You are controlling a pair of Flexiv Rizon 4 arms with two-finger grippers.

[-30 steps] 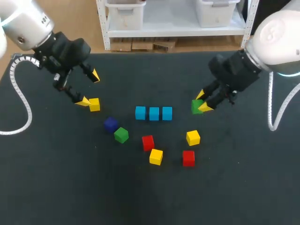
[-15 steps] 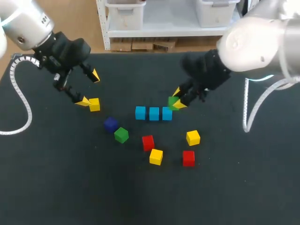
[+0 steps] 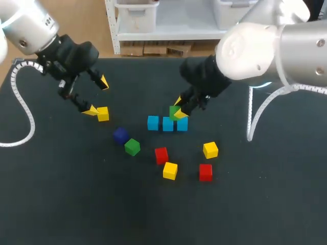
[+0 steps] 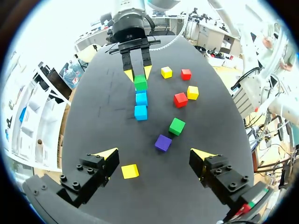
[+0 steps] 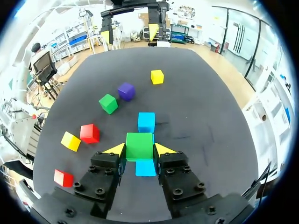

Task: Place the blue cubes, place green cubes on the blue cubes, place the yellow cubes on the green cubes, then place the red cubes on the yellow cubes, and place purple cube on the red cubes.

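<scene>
Three blue cubes (image 3: 167, 124) lie in a row at the table's middle. My right gripper (image 3: 179, 107) is shut on a green cube (image 3: 174, 112) and holds it just above that row, about over the middle one. In the right wrist view the green cube (image 5: 139, 146) sits between the yellow tips, with one blue cube (image 5: 146, 122) ahead and another (image 5: 145, 167) under the gripper. My left gripper (image 3: 98, 96) hangs open at the left, with a yellow cube (image 3: 103, 114) by its lower tip. That yellow cube (image 4: 130, 171) lies under the left gripper (image 4: 154, 156), untouched.
In front of the row lie a purple cube (image 3: 120, 135), a second green cube (image 3: 132, 147), two red cubes (image 3: 161, 155) (image 3: 205, 172) and two yellow cubes (image 3: 170, 170) (image 3: 210, 149). The black table (image 3: 76, 204) stretches towards the near edge.
My right arm has carried the green cube leftward from the table's right side to above the blue row. The left arm has stayed still.
</scene>
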